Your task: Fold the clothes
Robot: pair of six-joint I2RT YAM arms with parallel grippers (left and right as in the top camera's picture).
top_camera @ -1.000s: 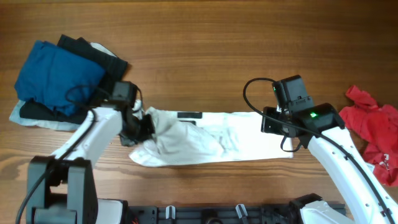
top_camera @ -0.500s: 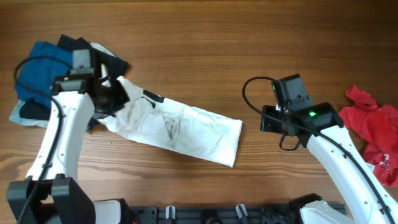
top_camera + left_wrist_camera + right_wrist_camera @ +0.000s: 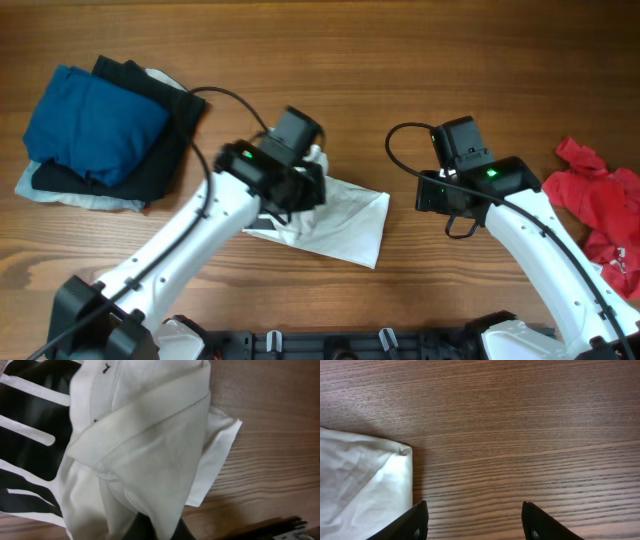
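Fingers [image 3: 134,531] of the left arm [image 3: 190,230] are clenched on a bunched fold of the white T-shirt [image 3: 150,445], which drapes away from their tips in thick creased layers. The right fingers [image 3: 417,522] stand released and apart over bare wood, grasping nothing. The desk [image 3: 400,60] is a wide brown wood-grain surface that carries everything. On it, a little left of centre and between the two arms, lies the white T-shirt [image 3: 345,220], partly gathered up under the left wrist, with one flat pointed corner spread toward the right arm [image 3: 540,250]. In the right wrist view, the shirt's folded edge [image 3: 360,475] lies flat to the left of the spread fingers, just beside the nearer one and not between them. It does not touch that finger. At the far left of the desk sits a stack well apart from the shirt: a blue garment [image 3: 95,120] folded on top, a black garment [image 3: 175,110] beneath it showing along the rear and right sides, and a strip of white fabric [image 3: 60,192] peeking out at the bottom. A red garment [image 3: 600,210] lies crumpled at the right edge. The shirt's black striped print [image 3: 30,445] shows at the left of the left wrist view, its bands running across the cloth beside the pinched fold.
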